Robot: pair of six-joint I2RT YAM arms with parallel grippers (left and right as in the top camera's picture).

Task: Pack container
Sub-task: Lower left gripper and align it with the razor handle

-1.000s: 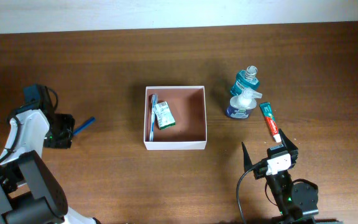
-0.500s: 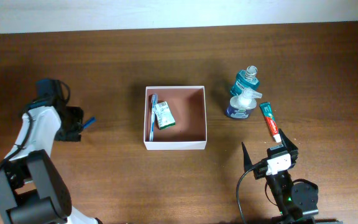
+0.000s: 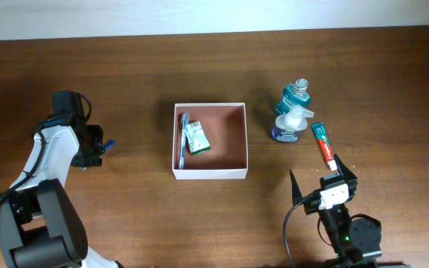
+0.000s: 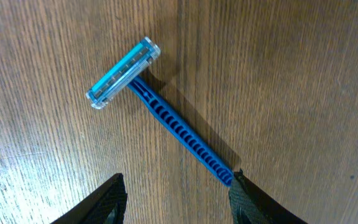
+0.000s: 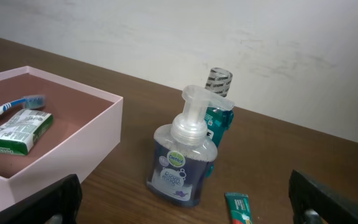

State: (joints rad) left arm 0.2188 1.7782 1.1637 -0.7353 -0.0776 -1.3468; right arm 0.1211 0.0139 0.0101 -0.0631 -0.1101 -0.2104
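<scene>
The container (image 3: pixel 229 138) is a square white-walled box with a reddish-brown floor at the table's middle; a toothbrush (image 3: pixel 182 138) and a green-white carton (image 3: pixel 196 138) lie in its left part. A blue razor (image 4: pixel 160 106) lies on the wood at the left, and its tip shows in the overhead view (image 3: pixel 109 143). My left gripper (image 4: pixel 178 205) is open above it, and the handle's end is at the right finger (image 4: pixel 253 202). My right gripper (image 5: pixel 185 208) is open and empty, facing a pump bottle (image 5: pixel 184 158), a teal mouthwash bottle (image 5: pixel 219 106) and a toothpaste tube (image 5: pixel 238 208).
In the overhead view the pump bottle (image 3: pixel 287 125) and mouthwash bottle (image 3: pixel 296 95) stand right of the container, with the toothpaste tube (image 3: pixel 322 144) lying beside them. The container's wall (image 5: pixel 61 162) is left of the right gripper. A pale wall runs along the table's far edge.
My left gripper has moved right and a little towards the back, over the razor. The right arm and the other objects have not moved.
</scene>
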